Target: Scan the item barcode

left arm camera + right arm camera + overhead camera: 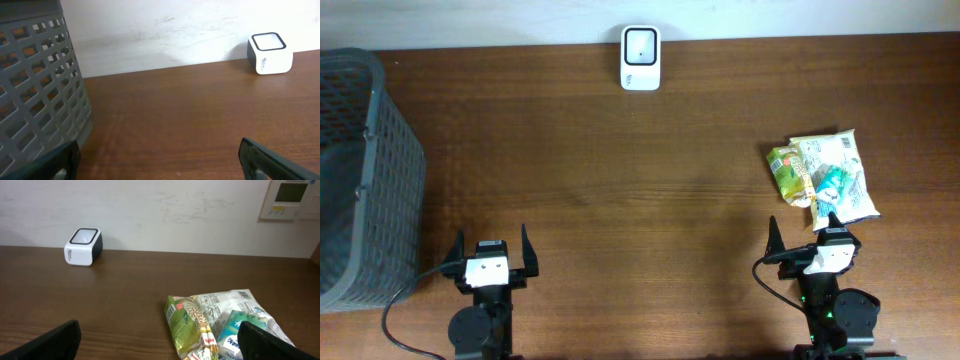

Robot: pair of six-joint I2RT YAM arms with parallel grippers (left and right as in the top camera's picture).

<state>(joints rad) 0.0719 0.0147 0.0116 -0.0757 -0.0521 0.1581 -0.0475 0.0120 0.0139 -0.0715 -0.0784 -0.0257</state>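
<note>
The left gripper (pixel 492 242) is sitting at the near edge of the table (pixel 620 200), jaws spread wide, gripping nothing. The right gripper (pixel 803 230) is sitting the same way on the other side, jaws fully apart, empty.

The packs (pixel 823 172) are lying in a small overlapping pile on the right, just ahead of the right gripper. In the overhead view its outer finger is overlapping the pile's near edge, but I cannot tell if it is touching. The green pack (pixel 186 327) is lying leftmost, with the white pack (pixel 225 304) against it.

The scanner (pixel 641 58) is standing at the far edge, centre, by the wall, well apart from the pile. The basket (pixel 365 170) is sitting far left.
</note>
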